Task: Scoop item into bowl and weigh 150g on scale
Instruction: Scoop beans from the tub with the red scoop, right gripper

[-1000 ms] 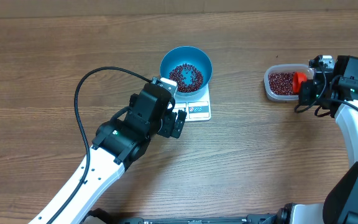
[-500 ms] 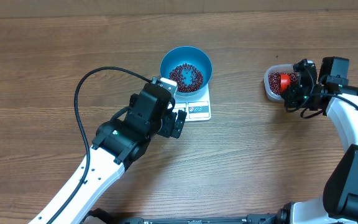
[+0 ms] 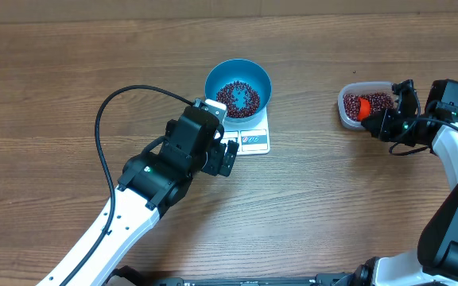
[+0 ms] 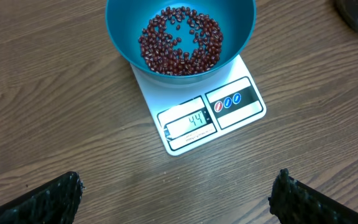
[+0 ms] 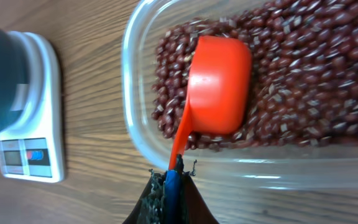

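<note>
The blue bowl [image 3: 238,87] [image 4: 180,34] stands on the white scale [image 3: 251,135] [image 4: 210,112] and holds a thin ring of dark red beans [image 4: 180,42]. More beans [image 5: 291,74] fill a clear tub [image 3: 362,106] [image 5: 135,112] at the right. My right gripper [image 3: 390,123] [image 5: 174,180] is shut on the handle of an orange scoop [image 5: 219,84] [image 3: 364,106], whose cup lies bottom-up on the beans in the tub. My left gripper [image 3: 227,156] [image 4: 176,199] hovers open over bare wood just in front of the scale, holding nothing.
The scale [image 5: 33,112] with the bowl shows at the left of the right wrist view. A black cable [image 3: 114,107] loops from the left arm over the table's left part. Bare wood lies between the scale and the tub.
The right gripper has swung the orange scoop from the tub's right end to over the beans, with the arm settling right of the tub. The left arm, bowl and scale have not moved.
</note>
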`<state>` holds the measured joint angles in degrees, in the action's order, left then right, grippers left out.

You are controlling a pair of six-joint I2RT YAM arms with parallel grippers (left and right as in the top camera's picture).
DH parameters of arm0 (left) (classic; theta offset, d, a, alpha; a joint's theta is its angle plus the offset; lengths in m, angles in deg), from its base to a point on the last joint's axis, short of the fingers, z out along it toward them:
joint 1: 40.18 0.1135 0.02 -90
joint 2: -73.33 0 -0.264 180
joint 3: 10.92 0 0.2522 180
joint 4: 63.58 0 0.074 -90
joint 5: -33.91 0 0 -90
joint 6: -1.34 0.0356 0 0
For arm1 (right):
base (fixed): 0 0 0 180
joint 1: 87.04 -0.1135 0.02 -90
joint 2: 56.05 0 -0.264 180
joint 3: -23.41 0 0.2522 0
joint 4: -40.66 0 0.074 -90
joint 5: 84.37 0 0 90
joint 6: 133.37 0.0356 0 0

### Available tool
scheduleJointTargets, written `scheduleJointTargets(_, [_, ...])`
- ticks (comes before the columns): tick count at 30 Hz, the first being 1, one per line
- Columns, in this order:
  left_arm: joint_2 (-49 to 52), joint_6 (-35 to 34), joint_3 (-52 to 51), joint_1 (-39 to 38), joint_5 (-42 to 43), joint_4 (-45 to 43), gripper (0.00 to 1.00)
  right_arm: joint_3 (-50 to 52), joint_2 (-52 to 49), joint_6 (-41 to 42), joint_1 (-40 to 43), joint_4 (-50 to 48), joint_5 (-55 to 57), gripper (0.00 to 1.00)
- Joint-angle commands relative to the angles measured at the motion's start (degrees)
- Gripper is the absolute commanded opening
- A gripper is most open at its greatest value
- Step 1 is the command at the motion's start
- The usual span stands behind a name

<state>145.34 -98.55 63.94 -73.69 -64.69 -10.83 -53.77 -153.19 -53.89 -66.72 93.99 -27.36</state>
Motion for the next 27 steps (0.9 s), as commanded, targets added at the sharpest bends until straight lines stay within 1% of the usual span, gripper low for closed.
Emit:
scheduleJointTargets(1, [0.0,0.9,-0.3,0.3,0.6,-0.2,1.00,0.0,-0.7,1.6,-0.3,0.9,-7.5,0.04])
scheduleJointTargets(18, [0.0,0.9,-0.3,0.3,0.6,-0.2,1.00,0.0,-1.0,4.6,-0.3,-0.4,-7.6,0.04])
scheduleJointTargets(27, [0.0,0.9,-0.3,0.3,0.6,-0.2,1.00,0.0,-1.0,4.6,-0.3,-0.9,-7.6,0.04])
